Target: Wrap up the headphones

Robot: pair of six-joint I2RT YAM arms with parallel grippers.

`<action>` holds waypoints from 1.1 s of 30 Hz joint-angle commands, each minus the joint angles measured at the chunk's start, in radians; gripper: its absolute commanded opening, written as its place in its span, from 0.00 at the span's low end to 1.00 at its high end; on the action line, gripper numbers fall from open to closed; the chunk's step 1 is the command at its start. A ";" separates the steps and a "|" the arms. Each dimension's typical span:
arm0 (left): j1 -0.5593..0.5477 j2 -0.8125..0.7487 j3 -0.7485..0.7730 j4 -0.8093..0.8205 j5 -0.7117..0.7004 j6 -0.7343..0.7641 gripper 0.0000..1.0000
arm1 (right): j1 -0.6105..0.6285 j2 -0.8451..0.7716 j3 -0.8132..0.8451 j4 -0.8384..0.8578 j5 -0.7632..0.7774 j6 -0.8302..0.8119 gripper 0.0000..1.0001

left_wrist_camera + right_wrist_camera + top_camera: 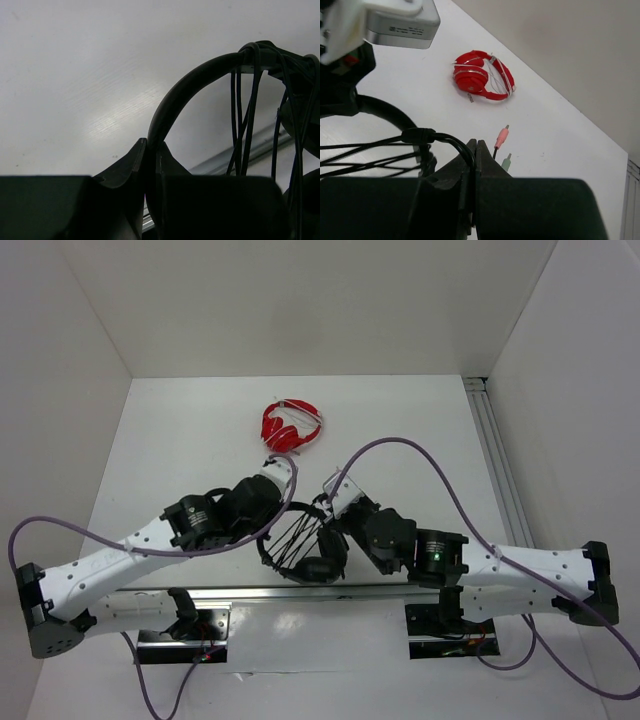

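The black headphones (318, 570) hang between my two grippers, just in front of the arm bases. My left gripper (151, 148) is shut on the thin headband (187, 87); in the top view it (270, 528) sits at the band's left side. Several turns of the thin black cable (239, 120) run across the headband. My right gripper (476, 146) is shut on the cable (451, 140) close to its end, to the right of the band in the top view (328, 527). The pink plug (502, 135) and green plug (506, 162) stick out just past its fingers.
The smaller red headphones (291, 426) lie on the white table further back, also in the right wrist view (482, 80). White walls enclose the table on three sides. A metal rail (497, 465) runs along the right edge. Purple arm cables (440, 475) loop over the table.
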 commanded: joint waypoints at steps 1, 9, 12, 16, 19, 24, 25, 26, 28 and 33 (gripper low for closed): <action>-0.036 -0.068 0.004 0.024 0.098 0.062 0.00 | -0.031 0.014 -0.020 0.003 -0.071 -0.037 0.00; -0.050 -0.180 0.166 -0.104 0.112 0.078 0.00 | -0.245 0.068 0.006 -0.078 -0.388 0.077 0.00; -0.050 -0.218 0.225 -0.145 0.112 0.088 0.00 | -0.336 0.077 0.035 -0.092 -0.567 0.114 0.00; -0.050 -0.218 0.323 -0.182 0.158 0.098 0.00 | -0.381 0.077 0.010 -0.024 -0.708 0.164 0.00; -0.050 -0.198 0.341 -0.159 0.230 0.098 0.00 | -0.381 0.116 -0.023 0.042 -0.762 0.212 0.00; -0.050 -0.166 0.331 -0.059 0.253 0.059 0.00 | -0.381 0.116 -0.157 0.227 -0.879 0.285 0.10; -0.050 -0.166 0.312 -0.045 0.239 0.034 0.00 | -0.381 0.116 -0.171 0.275 -0.890 0.307 0.16; -0.050 -0.166 0.312 -0.029 0.227 0.034 0.00 | -0.381 0.116 -0.181 0.292 -0.903 0.316 0.20; -0.050 -0.166 0.288 0.013 0.173 0.014 0.00 | -0.381 0.116 -0.195 0.315 -0.926 0.328 0.21; -0.050 -0.198 0.242 0.051 0.002 -0.035 0.00 | -0.372 0.023 -0.273 0.382 -0.907 0.362 0.33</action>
